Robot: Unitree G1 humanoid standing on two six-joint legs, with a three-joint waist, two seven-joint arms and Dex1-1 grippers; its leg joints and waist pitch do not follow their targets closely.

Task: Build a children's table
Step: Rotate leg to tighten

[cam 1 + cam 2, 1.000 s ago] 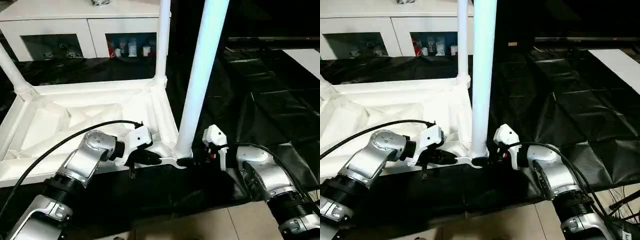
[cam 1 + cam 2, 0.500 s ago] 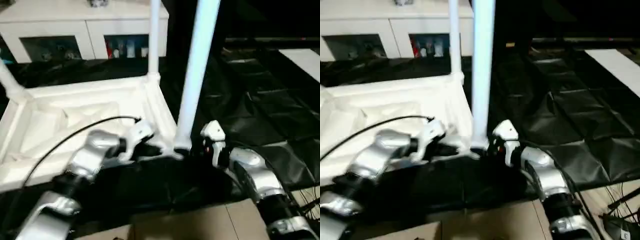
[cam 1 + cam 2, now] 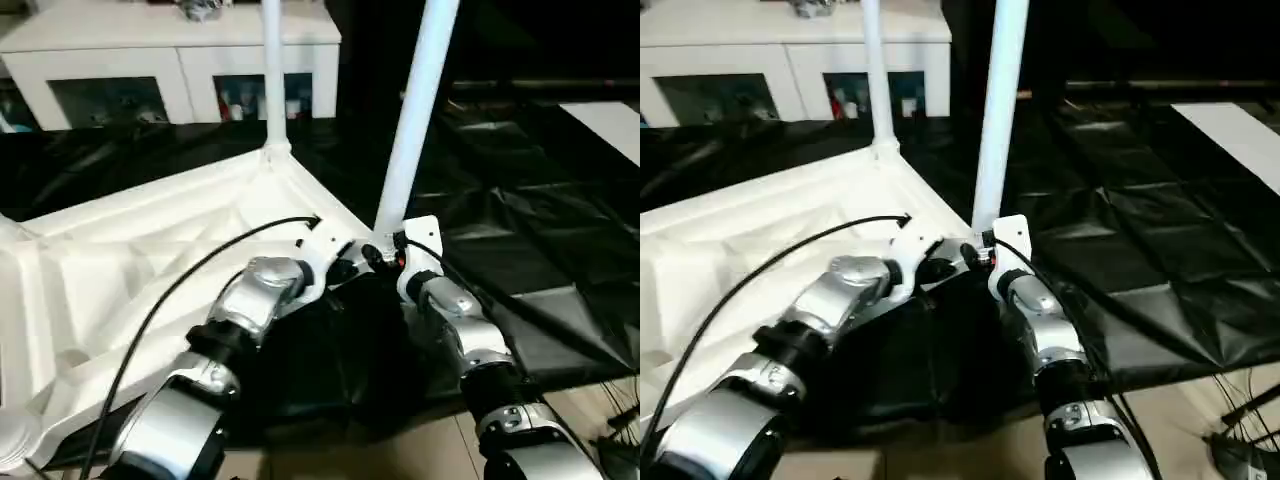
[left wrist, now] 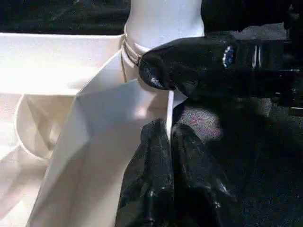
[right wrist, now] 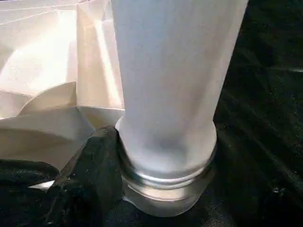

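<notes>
The right hand (image 3: 385, 255) holds the bottom of a white leg (image 3: 415, 110), fingers around it. The left hand (image 3: 345, 270), pinched shut, sits just beside that leg on the table top (image 3: 150, 270), which lies upside down. The leg stands tall, pointing straight up. It looks like the leg is going into its corner hole; next it likely needs more turning to screw it in.

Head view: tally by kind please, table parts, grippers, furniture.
tabletop: 1
legs: 2
grippers: 2 (left gripper, right gripper)
cabinet: 1
total: 6
</notes>
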